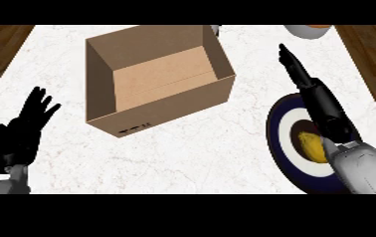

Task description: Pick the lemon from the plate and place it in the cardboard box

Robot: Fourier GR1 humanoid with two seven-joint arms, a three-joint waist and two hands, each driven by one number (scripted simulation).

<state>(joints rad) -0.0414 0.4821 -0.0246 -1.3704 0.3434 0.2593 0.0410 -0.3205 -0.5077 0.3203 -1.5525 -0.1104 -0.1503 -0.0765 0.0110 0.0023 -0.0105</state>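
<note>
Left hand [29, 119] is resting open, fingers up, at bench's left edge. Cardboard box [158, 76] is sitting open w/ nothing showing inside, mid-bench. Lemon [311, 146] is lying on the plate [283, 151] by the right edge; right hand [312, 89] is stretching flat, fingers straight, past it, so lemon lies back under the wrist.

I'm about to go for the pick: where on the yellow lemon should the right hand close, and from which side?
Judging from the head view, close across the yellow lemon at its rounded middle, coming down from above. It lies low on the dark blue and white round plate, partly hidden under the right hand, whose fingers are straight and reach past it. Pull that hand back first.
</note>
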